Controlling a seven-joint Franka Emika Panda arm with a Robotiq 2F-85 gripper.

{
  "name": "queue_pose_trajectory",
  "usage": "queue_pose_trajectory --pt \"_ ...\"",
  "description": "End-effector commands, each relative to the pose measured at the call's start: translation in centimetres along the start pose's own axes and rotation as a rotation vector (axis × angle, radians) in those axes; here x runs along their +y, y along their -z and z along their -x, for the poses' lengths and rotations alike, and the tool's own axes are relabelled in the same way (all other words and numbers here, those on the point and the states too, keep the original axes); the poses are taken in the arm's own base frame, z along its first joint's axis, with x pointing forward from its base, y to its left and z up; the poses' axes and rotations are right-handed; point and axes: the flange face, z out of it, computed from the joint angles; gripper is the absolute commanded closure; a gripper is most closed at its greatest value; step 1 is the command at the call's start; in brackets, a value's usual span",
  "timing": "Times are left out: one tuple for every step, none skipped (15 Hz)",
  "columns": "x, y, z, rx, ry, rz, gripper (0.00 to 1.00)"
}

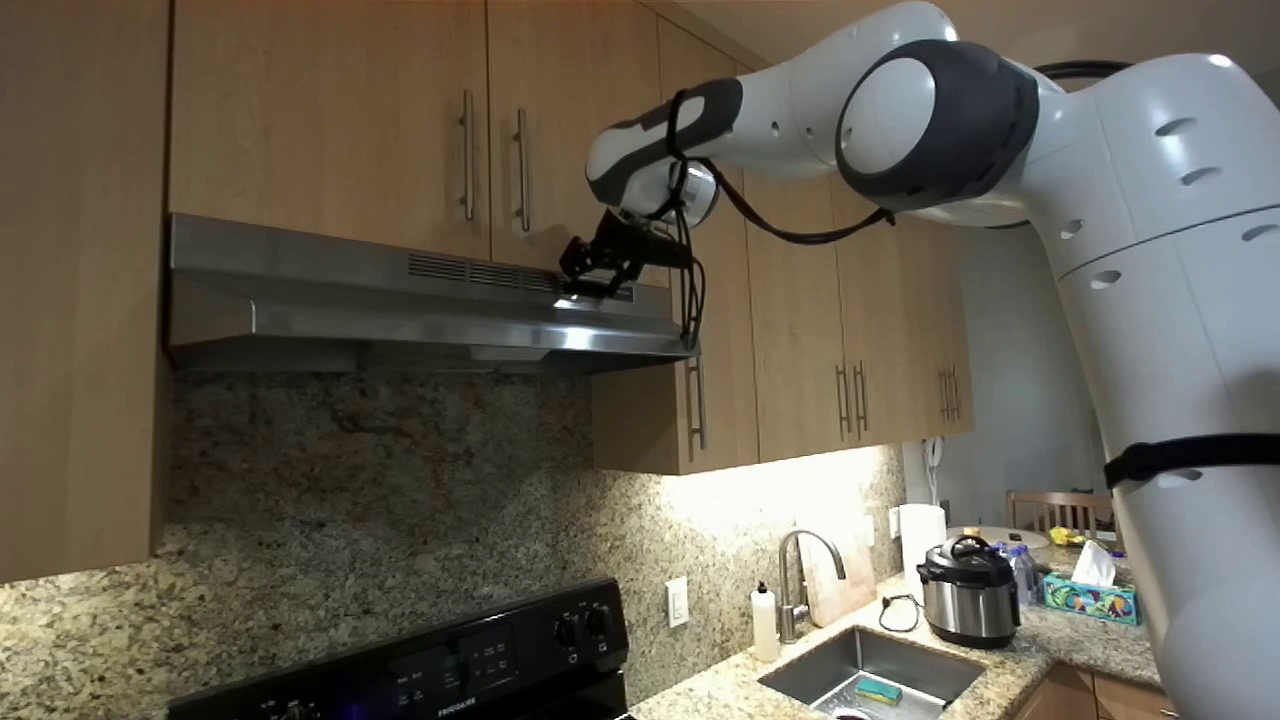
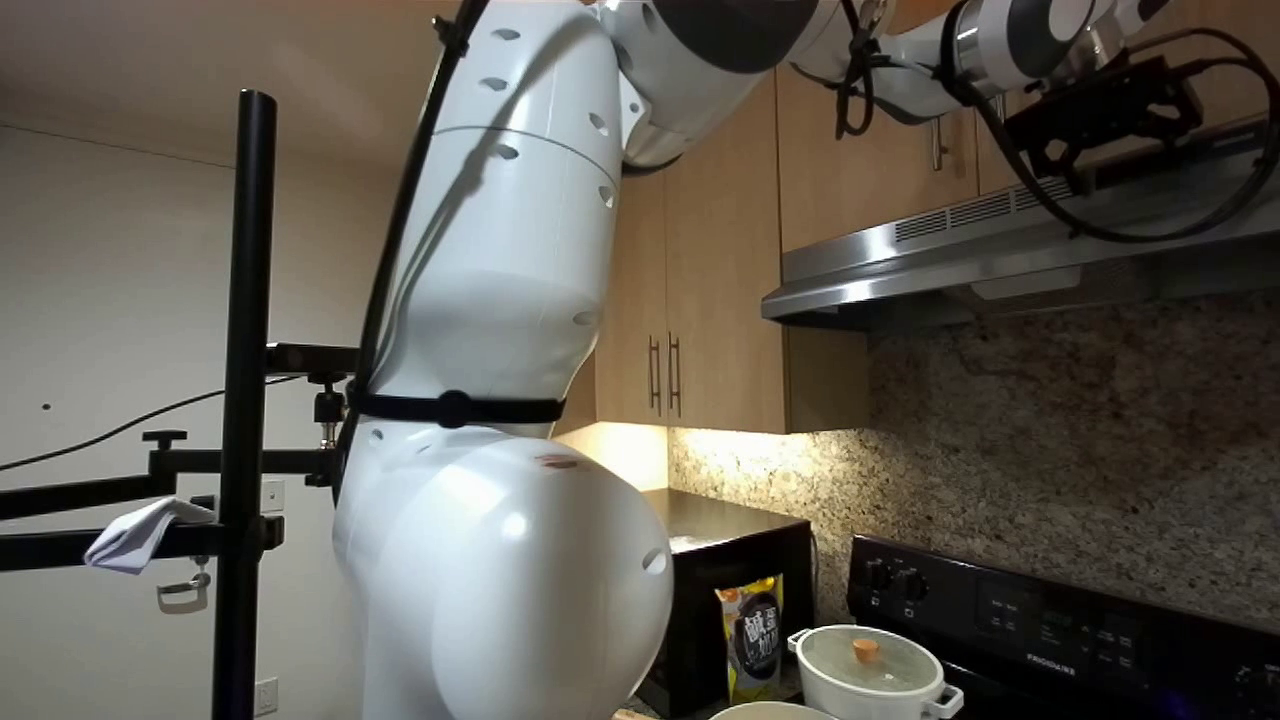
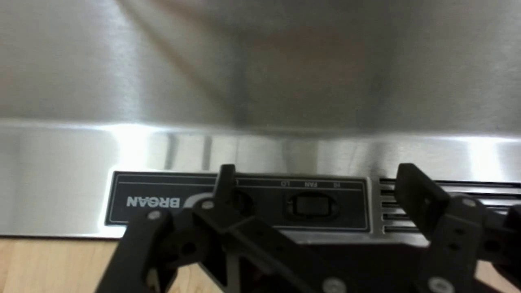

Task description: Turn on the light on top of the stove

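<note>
Black two-fingered gripper spread over the black rectangular control panel of a brushed stainless steel range hood

The gripper's black fingers stand well apart, with nothing held between them; in the wrist view, where the panel's lettering reads upside down, one finger stands in front of the panel and the other in front of the silver slatted vent just beside it; whether either fingertip touches the hood I cannot tell.

Between the fingers lies a dark oblong rocker switch marked HI, FAN and LO; a second dark switch sits on the same panel, partly hidden by a finger, its label covered; a pale rectangular panel is set in the hood's underside, and whether it is the task's light, or lit, I cannot tell.

In both exterior views the white jointed arm reaches to the hood, black cables hanging from it; light wood cabinets stand above the hood; below is the black stove, against a speckled granite backsplash; in an exterior view a white pot with a glass lid stands before the stove's back panel.
</note>
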Motion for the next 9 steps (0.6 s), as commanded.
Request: queue_pose_trajectory --pt "-0.3 -0.1 0.2 0.007 0.007 0.013 0.0" --pt "-0.1 -0.2 0.2 0.006 0.008 0.018 0.0" --pt "-0.1 -0.4 0.1 0.008 0.011 0.021 0.0" --pt "-0.1 -0.7 0.1 0.007 0.014 0.023 0.0" --pt "-0.1 -1.0 0.1 0.006 0.015 0.024 0.0" --pt "-0.2 -1.4 0.1 0.005 0.017 0.021 0.0" --pt "-0.4 -1.6 0.0 0.008 0.021 0.018 0.0" --pt "-0.6 -1.7 -0.1 0.015 0.027 0.018 0.0" --pt "-0.6 -1.5 -0.2 0.021 0.03 0.02 0.0"
